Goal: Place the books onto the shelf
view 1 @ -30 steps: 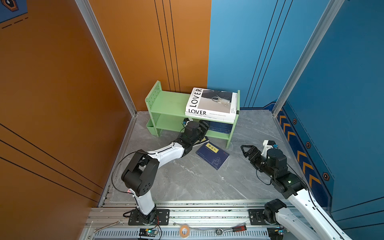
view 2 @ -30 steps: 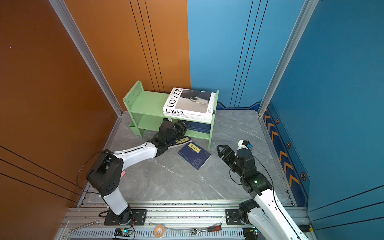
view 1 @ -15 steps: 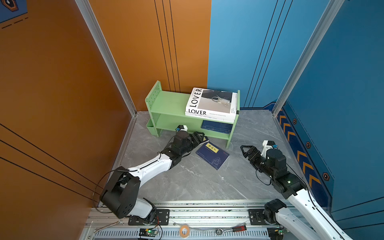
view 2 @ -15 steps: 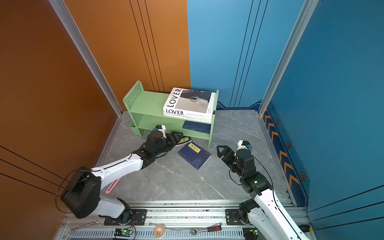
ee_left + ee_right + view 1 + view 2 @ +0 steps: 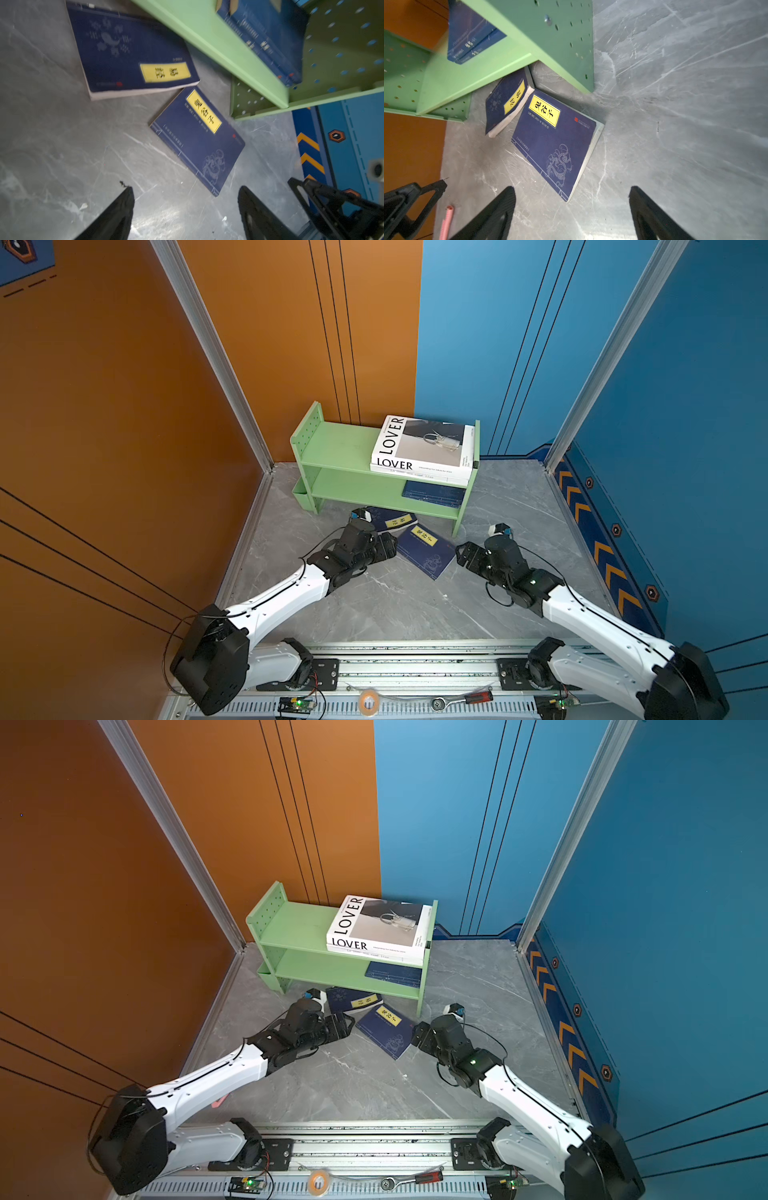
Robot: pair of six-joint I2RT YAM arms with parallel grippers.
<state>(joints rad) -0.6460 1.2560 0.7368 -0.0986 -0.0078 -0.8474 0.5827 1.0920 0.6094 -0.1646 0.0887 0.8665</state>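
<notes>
My left hand (image 5: 385, 546) sits low over the table (image 5: 374, 605), in front of the green shelf (image 5: 336, 443). Its jaws stand wide apart with nothing between them, which the left wrist view (image 5: 185, 193) shows plainly. My right hand (image 5: 463, 553) is also spread wide and empty, as the right wrist view (image 5: 572, 190) confirms.

Two navy books lie flat on the table between my hands and the shelf. The rear navy book (image 5: 390, 520) has its far edge tucked just under the front of the lower tier. The front navy book (image 5: 426, 551) lies askew, with one corner at the rear book's page edge. I cannot tell whether they touch. My left hand is just beside its left corner and my right hand just beside its right corner.

On the top tier, at the right end, the LOVER book (image 5: 419, 443) lies flat on a second white book (image 5: 419, 477). Below them, on the lower tier's right end, rests a navy stack (image 5: 434, 493). In the right wrist view it (image 5: 471, 41) looks like two spines. A small green bin (image 5: 300, 493) hangs on the shelf's left side panel.

Both top views agree on this layout: shelf (image 5: 295, 923), LOVER book (image 5: 378, 923), rear navy book (image 5: 353, 1002), front navy book (image 5: 384, 1029).
</notes>
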